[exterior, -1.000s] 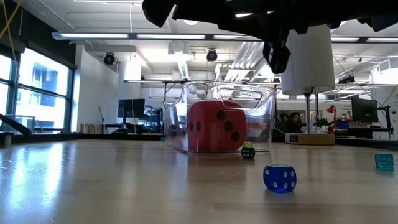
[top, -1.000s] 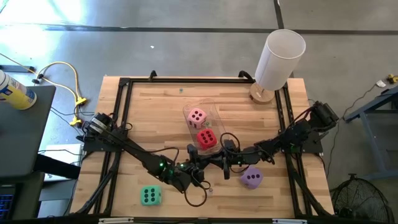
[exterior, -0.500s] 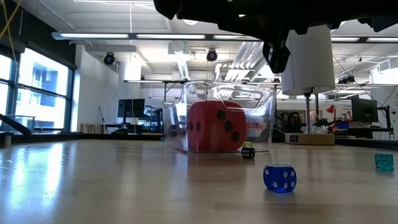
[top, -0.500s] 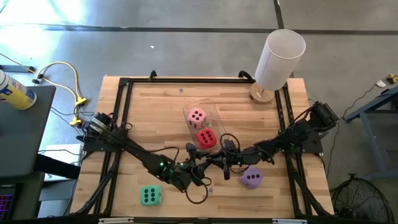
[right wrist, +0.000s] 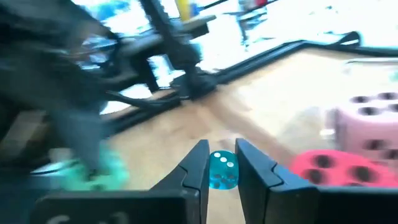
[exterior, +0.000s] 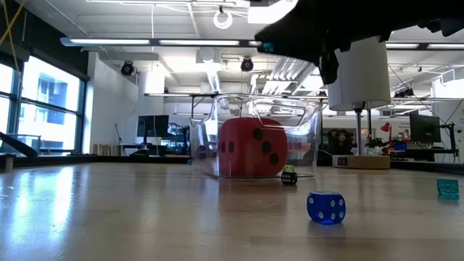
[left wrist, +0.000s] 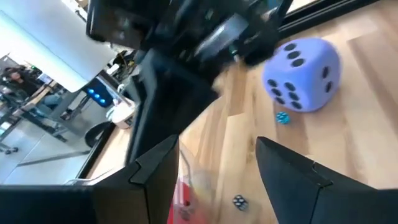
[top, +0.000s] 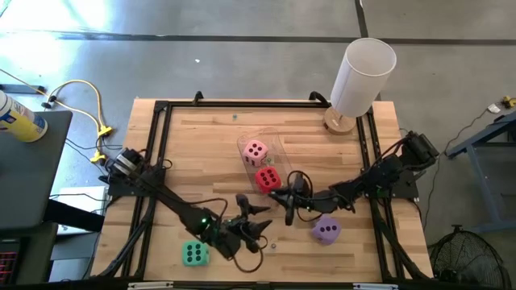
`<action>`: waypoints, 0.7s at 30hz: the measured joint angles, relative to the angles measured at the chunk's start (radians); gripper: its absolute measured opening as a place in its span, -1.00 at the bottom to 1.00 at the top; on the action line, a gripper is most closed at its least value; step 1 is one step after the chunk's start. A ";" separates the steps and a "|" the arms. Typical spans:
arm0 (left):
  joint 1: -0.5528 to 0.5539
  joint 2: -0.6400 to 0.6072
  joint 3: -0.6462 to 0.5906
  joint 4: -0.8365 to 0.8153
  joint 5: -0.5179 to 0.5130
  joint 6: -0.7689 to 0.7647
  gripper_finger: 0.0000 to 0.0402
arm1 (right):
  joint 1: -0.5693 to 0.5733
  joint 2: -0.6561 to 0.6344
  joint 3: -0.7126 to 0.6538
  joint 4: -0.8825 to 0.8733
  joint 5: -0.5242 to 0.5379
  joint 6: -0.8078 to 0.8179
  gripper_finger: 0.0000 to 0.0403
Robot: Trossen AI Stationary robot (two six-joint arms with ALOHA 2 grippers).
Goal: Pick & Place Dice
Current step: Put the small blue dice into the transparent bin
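Note:
The pink die [top: 255,151] and the red die [top: 267,179] lie inside the clear plastic bin [top: 268,138] at mid table. The green die [top: 194,254] rests on the wood near the front left. The purple die [top: 326,230] rests at the front right and also shows in the left wrist view [left wrist: 303,65]. My right gripper [top: 279,196] hovers just in front of the bin, shut on a small clear-blue die [right wrist: 222,169]. My left gripper [top: 258,225] is open and empty, in the air between the green and purple dice. My right gripper pinches the small clear-blue die by two opposite faces [right wrist: 214,172], between its two fingertips [right wrist: 198,163]. The fingers lie roughly level and point toward the table's left. The die is held clear of the table.
A white cylinder [top: 362,76] stands on a round base at the back right corner. Small dice lie on the wood: a blue one [exterior: 325,207], a teal one [exterior: 447,187] and a dark one [exterior: 289,177] by the bin. Black rails frame the table.
My left gripper has drawn back from my right gripper toward the table's near left. My right gripper has shifted slightly toward the bin. The four big dice have stayed in place.

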State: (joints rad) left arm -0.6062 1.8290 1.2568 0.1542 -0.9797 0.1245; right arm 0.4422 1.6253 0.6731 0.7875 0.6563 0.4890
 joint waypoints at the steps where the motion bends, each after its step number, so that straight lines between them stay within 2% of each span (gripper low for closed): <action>1: -0.008 0.000 0.000 0.001 -0.008 -0.003 0.02 | -0.004 0.000 0.000 -0.020 0.033 -0.006 -0.77; 7: -0.059 0.000 0.000 -0.001 -0.105 0.012 0.02 | -0.036 0.000 0.000 -0.155 0.179 0.008 -0.79; 13: -0.082 0.000 0.000 -0.001 -0.127 -0.012 0.02 | -0.065 0.000 0.000 -0.252 0.282 0.039 -0.76; 21: -0.100 0.000 0.000 -0.004 -0.126 -0.028 0.02 | -0.107 0.000 0.000 -0.308 0.278 0.038 -0.72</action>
State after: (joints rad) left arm -0.7058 1.8290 1.2572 0.1502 -1.1058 0.0967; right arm 0.3353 1.6253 0.6735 0.4790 0.9344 0.5270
